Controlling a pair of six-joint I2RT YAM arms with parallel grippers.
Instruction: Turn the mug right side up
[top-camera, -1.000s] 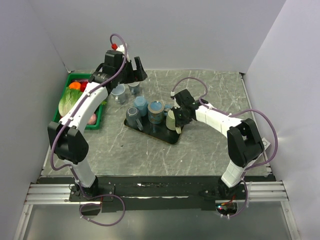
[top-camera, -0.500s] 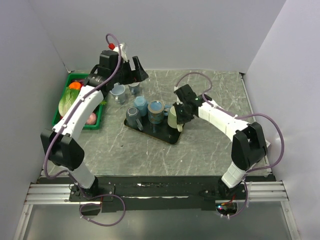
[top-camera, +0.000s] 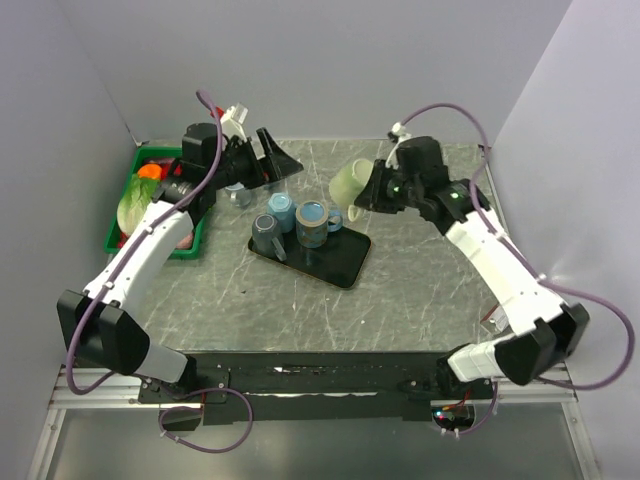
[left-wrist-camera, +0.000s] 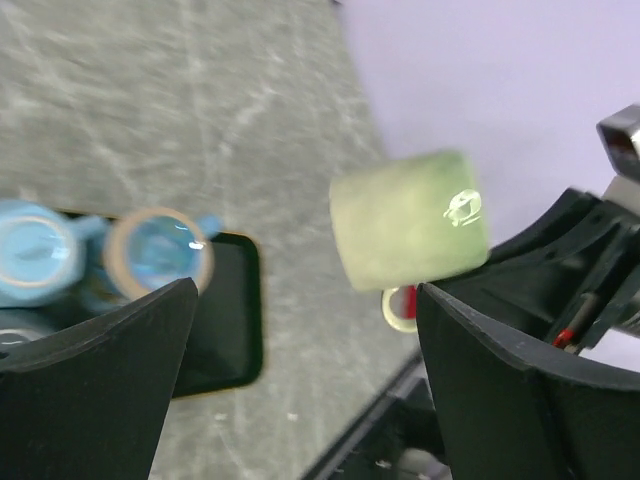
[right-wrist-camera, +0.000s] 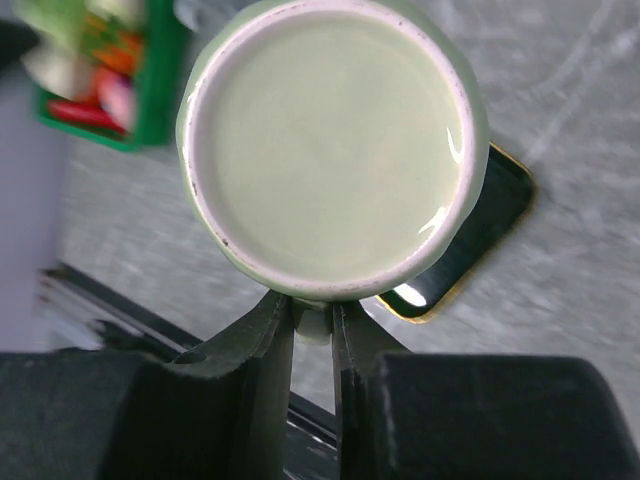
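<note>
Right gripper (right-wrist-camera: 312, 308) of mine is clamped narrow on the pale green mug (right-wrist-camera: 330, 150), apparently by its handle, holding it sideways in the air beyond the black tray (top-camera: 335, 262), clear of the worktop (top-camera: 420, 300) so it has room to turn. Left gripper (left-wrist-camera: 305, 300) hangs wide open, empty.

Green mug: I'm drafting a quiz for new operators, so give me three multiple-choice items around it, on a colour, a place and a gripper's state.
1. What colour is the tray? A black; B red; C white.
2. Where is the green mug? A on the tray; B in the right gripper; C in the left gripper.
3. How is the left gripper? A shut on a mug; B shut on the tray; C open.
A: its bare part shows black. B: that gripper pinches it in the air. C: its fingers stand wide apart.
</note>
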